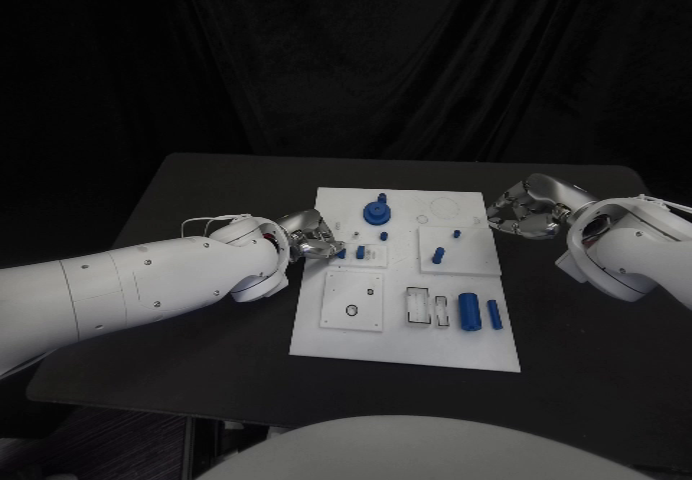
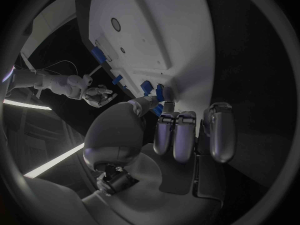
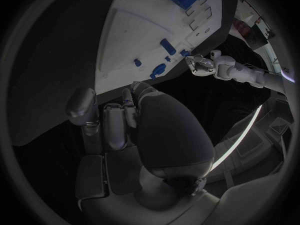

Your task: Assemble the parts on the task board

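While the task board (image 1: 405,330) lies as a white plate at the centre of the frame, the left hand (image 1: 312,240) is seen at its left edge, its fingertips touching a small blue part (image 1: 342,254); whether that part is actually pinched cannot be told. The right hand (image 1: 522,212) is held curled at the board's upper right corner, nothing visible within it. Other blue parts are seen: a round gear-like piece (image 1: 376,211) near the top, two cylinders (image 1: 470,310) at lower right. These pieces are judged light, rigid and smooth, so slipping is likely; each is best taken across its sides.
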Controlling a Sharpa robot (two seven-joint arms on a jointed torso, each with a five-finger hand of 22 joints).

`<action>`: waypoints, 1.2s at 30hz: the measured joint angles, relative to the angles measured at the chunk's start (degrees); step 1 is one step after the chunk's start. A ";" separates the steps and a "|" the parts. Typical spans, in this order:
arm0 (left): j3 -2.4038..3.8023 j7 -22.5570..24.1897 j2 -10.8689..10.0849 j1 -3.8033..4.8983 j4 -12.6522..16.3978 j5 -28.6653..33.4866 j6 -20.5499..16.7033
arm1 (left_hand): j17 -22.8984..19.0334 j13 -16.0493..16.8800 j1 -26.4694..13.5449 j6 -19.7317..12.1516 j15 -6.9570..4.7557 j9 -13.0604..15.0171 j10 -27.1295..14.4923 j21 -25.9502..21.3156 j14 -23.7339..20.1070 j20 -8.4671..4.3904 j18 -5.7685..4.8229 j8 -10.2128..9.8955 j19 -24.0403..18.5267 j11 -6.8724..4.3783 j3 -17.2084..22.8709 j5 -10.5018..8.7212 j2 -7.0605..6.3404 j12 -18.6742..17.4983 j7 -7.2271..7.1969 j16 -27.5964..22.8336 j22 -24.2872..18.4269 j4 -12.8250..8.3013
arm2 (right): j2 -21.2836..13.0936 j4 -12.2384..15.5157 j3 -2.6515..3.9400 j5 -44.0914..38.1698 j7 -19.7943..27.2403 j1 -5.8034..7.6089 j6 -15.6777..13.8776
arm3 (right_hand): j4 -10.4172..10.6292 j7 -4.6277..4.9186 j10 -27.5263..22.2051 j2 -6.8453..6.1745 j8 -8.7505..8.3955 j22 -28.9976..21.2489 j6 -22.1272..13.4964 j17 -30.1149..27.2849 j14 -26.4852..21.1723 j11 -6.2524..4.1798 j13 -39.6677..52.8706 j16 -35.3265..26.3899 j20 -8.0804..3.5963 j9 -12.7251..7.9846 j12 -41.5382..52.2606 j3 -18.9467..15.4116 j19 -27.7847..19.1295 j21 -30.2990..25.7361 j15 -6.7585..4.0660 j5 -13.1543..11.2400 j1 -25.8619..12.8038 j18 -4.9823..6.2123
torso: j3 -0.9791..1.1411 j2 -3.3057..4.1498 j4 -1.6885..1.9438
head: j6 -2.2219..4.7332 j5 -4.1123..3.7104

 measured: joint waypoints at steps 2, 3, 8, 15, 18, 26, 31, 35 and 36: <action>-0.01 0.00 -0.05 -0.01 -0.02 0.00 0.00 | 0.00 0.00 0.00 0.01 0.00 0.01 0.00 0.00 0.00 0.00 0.00 0.00 0.00 0.00 0.00 0.00 0.00 0.00 0.01 0.00 0.00 0.00 | 0.04 -0.01 0.00 0.02 0.00 0.00 0.01 | 0.00 0.00 0.00 0.00 0.00 0.00 0.00 0.00 0.00 0.00 0.00 0.00 0.00 0.00 0.00 0.00 0.00 0.00 0.00 0.00 0.00 0.00 | 0.00 -0.03 0.00 | 0.00 -0.02; -0.01 0.00 -0.07 -0.02 -0.03 0.00 0.00 | 0.00 0.00 0.00 0.07 0.00 0.01 0.00 0.00 0.00 0.00 0.00 0.00 0.00 0.00 0.00 0.00 0.00 0.00 0.08 0.00 0.00 0.00 | 0.05 -0.01 0.00 0.03 0.00 0.00 0.01 | 0.00 0.00 0.00 0.00 0.00 0.00 0.00 0.00 0.00 0.00 0.00 0.00 0.00 0.00 0.00 0.00 0.00 0.00 0.00 0.00 0.00 0.00 | 0.00 -0.03 0.00 | 0.00 -0.03; -0.01 -0.06 -0.09 -0.02 -0.03 -0.01 0.00 | 0.00 0.00 -0.01 0.07 0.00 0.00 0.00 0.00 0.00 0.00 0.00 0.00 0.00 0.00 0.00 0.26 0.00 0.00 0.08 0.00 0.00 0.00 | 0.07 -0.04 0.00 0.07 0.00 -0.01 0.03 | 0.00 0.00 0.00 0.00 0.00 -0.01 0.00 0.00 0.00 0.00 0.00 0.00 0.00 0.00 0.02 0.00 0.00 -0.43 0.00 0.00 0.00 0.00 | -0.01 -0.03 -0.01 | 0.00 -0.06; 0.04 -0.23 -0.02 -0.02 -0.02 -0.02 0.07 | 0.00 0.00 0.47 -0.01 0.00 -0.01 0.00 0.00 0.00 0.00 0.00 0.00 0.00 0.00 -0.34 0.32 0.03 0.00 0.19 0.00 -0.01 0.03 | 0.07 -0.05 0.00 0.13 -0.01 -0.02 0.05 | 0.00 0.00 0.00 0.00 0.00 -0.01 0.00 0.00 0.00 0.00 -0.07 0.00 0.00 0.00 0.07 0.00 0.00 -0.43 0.00 0.00 0.00 0.00 | -0.01 -0.03 0.00 | 0.00 -0.12; 0.05 -0.31 0.01 -0.02 -0.07 -0.03 0.11 | -0.01 0.00 0.56 -0.01 0.00 -0.05 0.00 0.00 0.00 0.00 0.00 -0.30 0.00 0.00 -1.54 -0.73 0.12 0.00 0.19 0.00 -0.01 0.75 | 0.07 -0.05 0.00 0.14 -0.01 -0.02 0.07 | 0.00 0.00 0.00 0.00 0.00 -0.01 0.00 0.00 0.00 0.00 -0.08 0.00 0.00 0.00 0.08 0.00 0.00 -0.43 0.00 0.00 0.00 0.00 | -0.01 -0.02 0.01 | 0.00 -0.13; 0.04 -0.52 0.03 -0.02 -0.12 -0.07 0.56 | -0.01 0.00 -0.20 -0.08 0.00 -0.86 0.00 -0.30 0.00 0.00 0.00 -1.38 0.00 0.00 -7.06 -6.53 1.05 0.00 0.21 0.00 -0.01 5.46 | 0.11 -0.07 0.00 0.18 -0.01 -0.03 0.10 | 0.00 0.00 0.00 0.00 0.00 -0.02 0.00 0.00 0.00 0.00 -0.08 0.00 0.00 0.00 0.08 0.00 0.00 -0.43 0.00 0.00 0.00 0.00 | 0.02 -0.01 0.00 | 0.00 0.09; 0.05 -0.52 0.06 -0.02 -0.07 -0.09 0.92 | -0.01 0.00 -1.01 -0.33 0.00 -1.66 0.00 -0.30 0.00 0.20 0.00 -2.58 -0.20 0.00 -11.44 -8.63 1.28 0.00 0.46 0.00 -0.01 8.92 | 0.14 -0.09 0.00 0.21 -0.01 -0.04 0.13 | 0.00 0.00 0.00 0.00 0.00 -0.02 0.00 0.00 0.00 0.00 -0.06 0.00 0.00 0.00 0.07 0.00 0.00 -0.43 0.00 0.00 0.00 0.00 | 0.02 -0.01 -0.02 | 0.00 0.15; 0.13 -0.51 0.07 -0.02 -0.08 -0.09 1.26 | -0.02 0.00 -2.96 -0.83 0.27 -2.09 -0.04 -0.52 -0.15 0.40 0.01 -3.58 -0.40 0.43 -15.62 -9.54 1.53 0.00 0.96 0.00 -0.01 10.95 | 0.14 -0.09 0.00 0.22 -0.01 -0.04 0.17 | 0.00 0.00 0.00 0.00 0.00 -0.03 0.00 0.00 0.00 0.00 -0.03 0.00 0.00 0.00 -0.16 0.00 0.00 -0.43 0.00 0.00 0.00 0.00 | 0.02 -0.01 -0.02 | 0.00 0.15; 0.16 -0.51 0.07 -0.02 -0.08 -0.09 1.36 | -0.02 0.00 -3.65 -0.84 0.42 -2.09 -0.04 -0.52 0.00 0.40 0.00 -3.81 -0.40 0.43 -16.47 -9.83 1.69 0.00 0.97 0.00 -0.02 11.04 | 0.14 -0.09 0.00 0.22 -0.01 -0.04 0.18 | 0.00 0.00 0.00 0.00 0.00 -0.03 0.00 0.00 0.00 0.00 -0.03 0.00 0.00 0.00 -0.16 0.00 0.00 -0.43 0.00 0.00 0.00 0.00 | 0.02 -0.01 -0.02 | 0.00 0.12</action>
